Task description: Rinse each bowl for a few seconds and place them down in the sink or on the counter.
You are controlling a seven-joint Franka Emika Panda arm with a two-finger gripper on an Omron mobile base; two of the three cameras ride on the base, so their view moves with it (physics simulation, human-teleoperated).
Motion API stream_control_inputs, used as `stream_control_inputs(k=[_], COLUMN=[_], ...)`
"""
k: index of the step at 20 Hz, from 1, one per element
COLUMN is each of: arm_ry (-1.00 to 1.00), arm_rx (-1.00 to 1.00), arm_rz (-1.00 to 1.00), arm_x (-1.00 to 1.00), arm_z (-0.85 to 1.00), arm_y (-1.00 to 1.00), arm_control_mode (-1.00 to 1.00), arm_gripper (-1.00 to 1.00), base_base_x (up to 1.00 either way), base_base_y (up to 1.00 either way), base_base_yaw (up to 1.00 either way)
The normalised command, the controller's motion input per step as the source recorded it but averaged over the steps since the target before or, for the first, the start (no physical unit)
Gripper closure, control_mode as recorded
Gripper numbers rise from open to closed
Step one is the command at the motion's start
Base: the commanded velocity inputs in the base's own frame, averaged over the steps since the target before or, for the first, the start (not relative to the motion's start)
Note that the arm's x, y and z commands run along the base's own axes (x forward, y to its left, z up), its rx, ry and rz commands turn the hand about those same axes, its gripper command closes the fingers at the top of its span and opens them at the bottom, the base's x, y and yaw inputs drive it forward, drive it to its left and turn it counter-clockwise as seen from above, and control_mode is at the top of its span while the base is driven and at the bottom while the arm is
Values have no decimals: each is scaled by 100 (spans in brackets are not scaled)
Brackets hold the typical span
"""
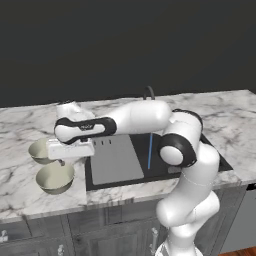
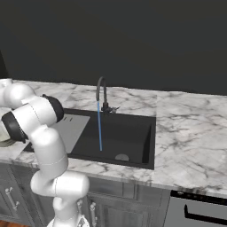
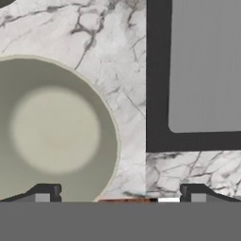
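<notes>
Two pale beige-olive bowls sit on the marble counter (image 1: 20, 190) left of the sink (image 1: 165, 172): a far bowl (image 1: 38, 150) and a near bowl (image 1: 55, 178). My gripper (image 1: 62, 162) hangs just above the near bowl's back rim, pointing down. In the hand view the bowl (image 3: 54, 132) lies to the left, with its right rim between the tips. There the gripper (image 3: 121, 193) is open, jaws wide apart and holding nothing. A blue stream of water (image 1: 150, 150) runs from the faucet (image 1: 149, 92) into the black basin.
The grey ribbed drainboard (image 1: 115, 159) lies just right of the bowls, inside the sink's left part. From the right side the faucet (image 2: 101, 91) and the water (image 2: 99, 126) stand over the basin (image 2: 128, 133). Marble counter (image 2: 190, 133) stretches to the right.
</notes>
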Motion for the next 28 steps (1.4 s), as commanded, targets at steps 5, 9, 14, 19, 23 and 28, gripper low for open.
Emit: stream_control_inputs(k=[5,9,14,19,23,28], arm_ry=[-3,-3,-2,-3,-3,-3], arm_rx=[3,4,3,2,1,1], arm_rz=[0,0,0,0,0,0], arm_x=[0,0,1,0,0,0], arm_z=[-22,-21,-18,-17,-16,-15], arm_y=[1,0,0,0,1,3], arm_control_mode=[-100,-100,-100,-100,-100,-100], arm_gripper=[-100,-100,-100,-100,-100,-100], base_base_x=[0,0,0,0,0,0], base_base_y=[0,0,0,0,0,0], base_base_yaw=[0,0,0,0,0,0])
